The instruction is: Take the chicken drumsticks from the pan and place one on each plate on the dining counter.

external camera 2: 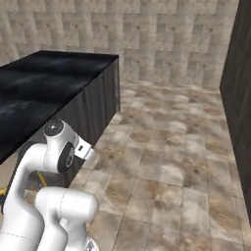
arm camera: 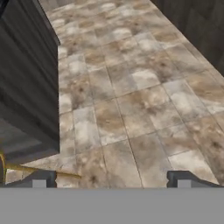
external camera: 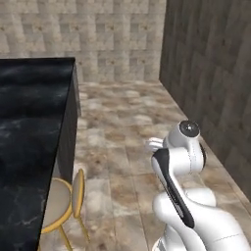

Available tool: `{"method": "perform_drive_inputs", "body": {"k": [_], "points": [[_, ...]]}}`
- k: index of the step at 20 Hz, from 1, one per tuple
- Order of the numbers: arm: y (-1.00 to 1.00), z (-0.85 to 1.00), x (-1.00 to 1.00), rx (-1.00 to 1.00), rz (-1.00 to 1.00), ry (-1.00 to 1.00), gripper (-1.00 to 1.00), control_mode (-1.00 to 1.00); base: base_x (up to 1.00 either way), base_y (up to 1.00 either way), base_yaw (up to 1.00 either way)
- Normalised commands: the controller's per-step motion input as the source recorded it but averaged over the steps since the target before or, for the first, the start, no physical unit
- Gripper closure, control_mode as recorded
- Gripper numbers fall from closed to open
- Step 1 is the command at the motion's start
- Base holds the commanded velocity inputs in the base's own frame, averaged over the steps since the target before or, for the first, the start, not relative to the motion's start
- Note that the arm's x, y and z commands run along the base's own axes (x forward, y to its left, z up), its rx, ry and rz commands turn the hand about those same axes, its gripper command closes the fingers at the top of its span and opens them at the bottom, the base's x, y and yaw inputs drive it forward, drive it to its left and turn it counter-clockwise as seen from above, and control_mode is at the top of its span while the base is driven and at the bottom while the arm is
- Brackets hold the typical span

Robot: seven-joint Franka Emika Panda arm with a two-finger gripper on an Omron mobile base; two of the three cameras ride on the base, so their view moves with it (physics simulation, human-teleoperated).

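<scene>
The dining counter (external camera: 29,127) is a large island with a glossy black marbled top, standing to the left of the arm; its top looks bare where it shows (external camera 2: 49,83). Its grey panel side (arm camera: 26,78) takes up the left of the hand view. My gripper (arm camera: 113,179) points down at the tiled floor beside the island. Its two dark fingertips (arm camera: 43,177) stand wide apart, open, with nothing between them. The chicken drumsticks, the pan and the plates are out of view.
A stool with gold legs and a tan seat (external camera: 61,201) stands against the island's side, and one gold leg (arm camera: 39,170) shows near my left fingertip. A dark wall (external camera: 211,73) runs along the right. Tiled floor (external camera 2: 166,147) stretches ahead to a stone wall.
</scene>
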Motion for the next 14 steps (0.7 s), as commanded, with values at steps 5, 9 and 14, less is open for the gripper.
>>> {"method": "perform_drive_inputs", "body": {"k": [5, 9, 14], "points": [[0.00, 0.00, 0.00, 0.00, 0.00, 0.00, -1.00, 1.00, 1.00, 0.15, -0.07], [0.00, 0.00, 0.00, 0.00, 0.00, 0.00, -1.00, 1.00, 1.00, 0.20, -0.05], [0.00, 0.00, 0.00, 0.00, 0.00, 0.00, -1.00, 1.00, 1.00, 0.19, -0.01]]}}
